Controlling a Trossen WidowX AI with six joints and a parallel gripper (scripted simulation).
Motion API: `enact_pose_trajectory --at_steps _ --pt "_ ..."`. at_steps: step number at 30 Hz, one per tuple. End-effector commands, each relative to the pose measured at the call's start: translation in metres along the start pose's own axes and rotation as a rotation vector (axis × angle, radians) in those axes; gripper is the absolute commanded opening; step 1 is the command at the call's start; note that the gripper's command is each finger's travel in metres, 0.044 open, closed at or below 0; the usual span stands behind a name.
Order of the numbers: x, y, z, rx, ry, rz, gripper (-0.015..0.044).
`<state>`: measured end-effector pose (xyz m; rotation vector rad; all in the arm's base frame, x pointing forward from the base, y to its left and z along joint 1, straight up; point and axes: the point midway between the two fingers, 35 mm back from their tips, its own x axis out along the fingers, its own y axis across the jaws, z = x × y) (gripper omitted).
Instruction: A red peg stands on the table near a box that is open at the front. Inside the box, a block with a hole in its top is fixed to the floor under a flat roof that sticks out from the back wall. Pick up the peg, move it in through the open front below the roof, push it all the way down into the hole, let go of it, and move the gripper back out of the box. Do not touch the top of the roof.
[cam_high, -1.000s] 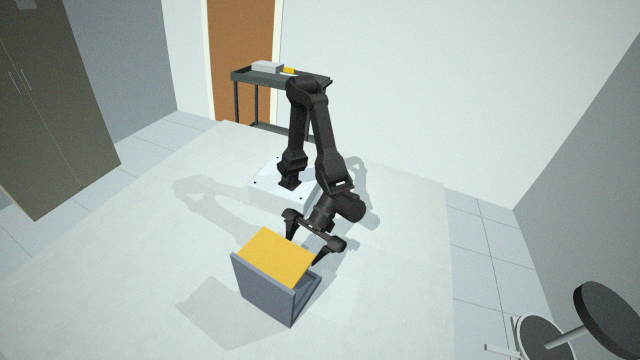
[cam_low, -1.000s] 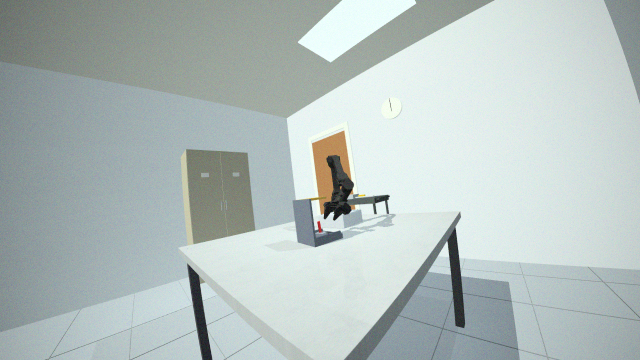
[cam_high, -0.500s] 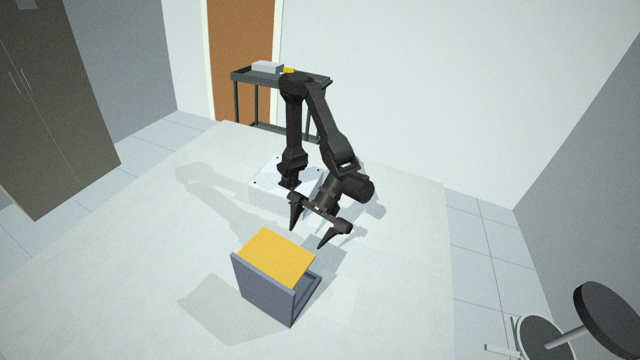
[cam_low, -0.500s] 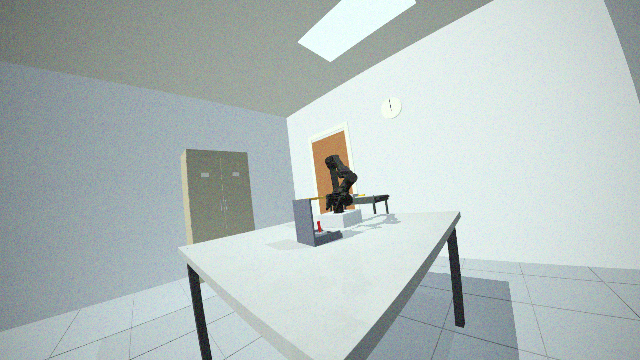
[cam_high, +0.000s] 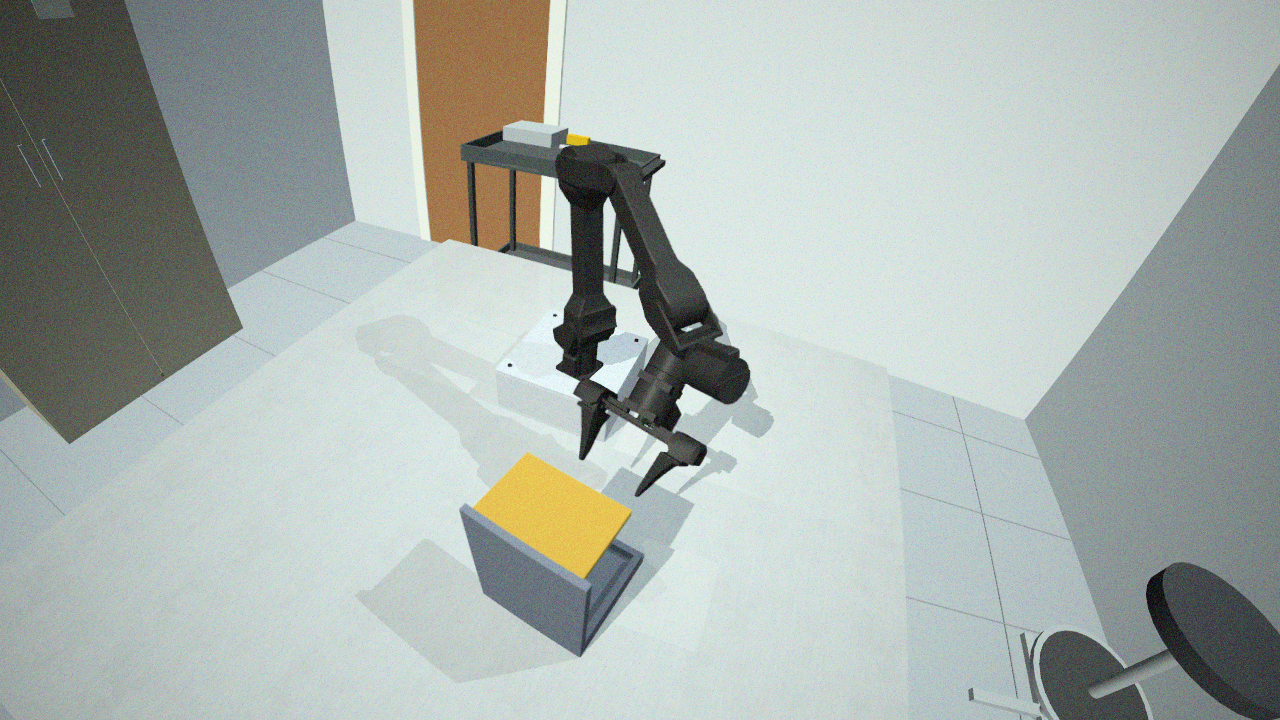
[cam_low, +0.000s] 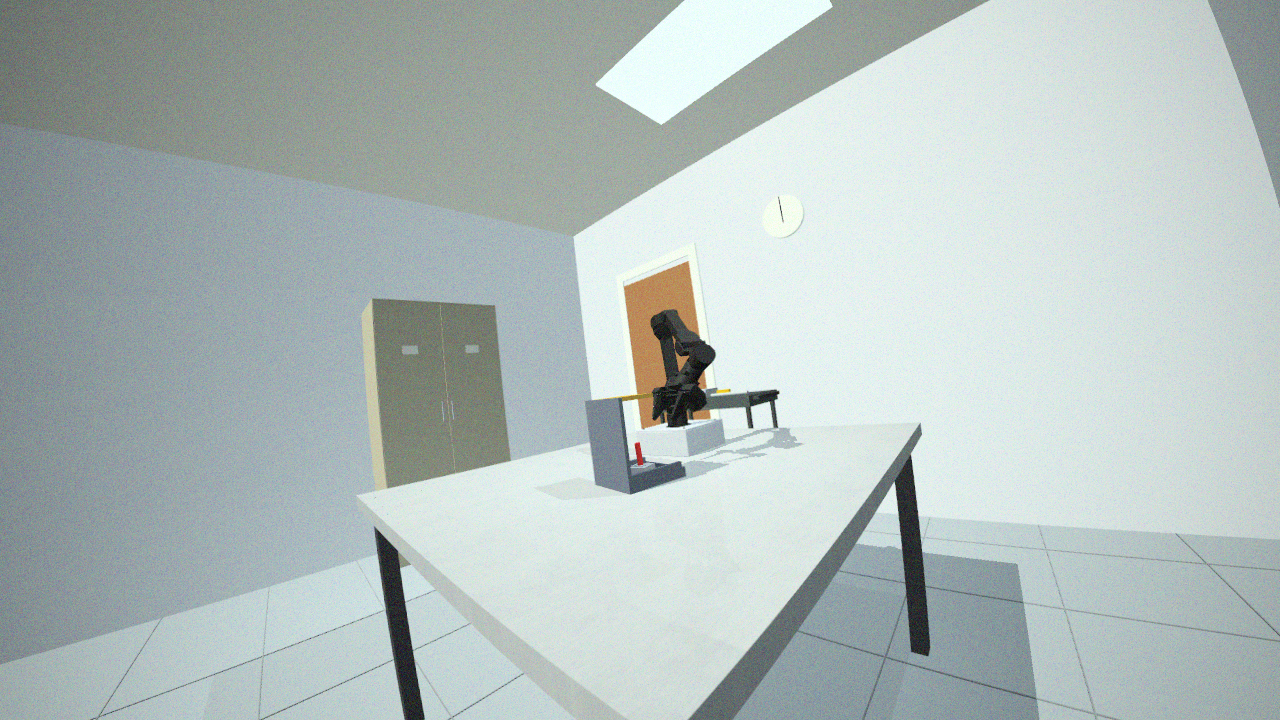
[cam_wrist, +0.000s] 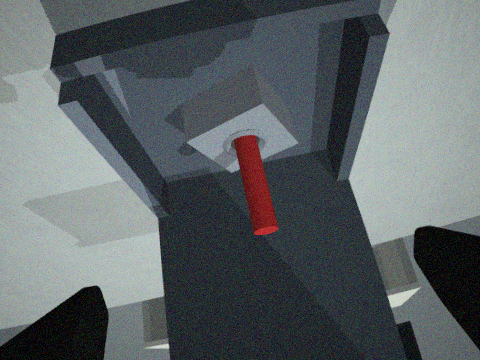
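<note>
The red peg (cam_low: 639, 454) (cam_wrist: 256, 185) stands upright with its lower end in the hole of the pale block (cam_wrist: 275, 132), a good length showing above it. How deep it sits cannot be told. The block is inside the grey box (cam_high: 528, 582) (cam_low: 608, 447) (cam_wrist: 215, 280), below the yellow roof (cam_high: 554, 510) (cam_low: 626, 396), which hides peg and block in the top view. My gripper (cam_high: 610, 476) (cam_wrist: 263, 272) is wide open and empty, outside the open front, with its fingertips apart from the peg, box and roof.
The box has low side walls and a low front lip (cam_wrist: 200, 22). The arm stands on a white base (cam_high: 537, 367) behind the gripper, on the pale table (cam_high: 268, 537). A dark cart (cam_high: 483, 152) stands beyond the table, with a stool (cam_high: 1208, 635) off to the right.
</note>
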<state>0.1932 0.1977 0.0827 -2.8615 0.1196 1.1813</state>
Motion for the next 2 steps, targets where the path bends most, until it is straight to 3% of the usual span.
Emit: enact_pose_trajectory --at_steps 1,2 --pt "-0.0007 0.0002 -0.0014 0.007 0.005 0.0 0.044" --pt "-0.0007 0.0002 -0.0014 0.007 0.005 0.0 0.044"
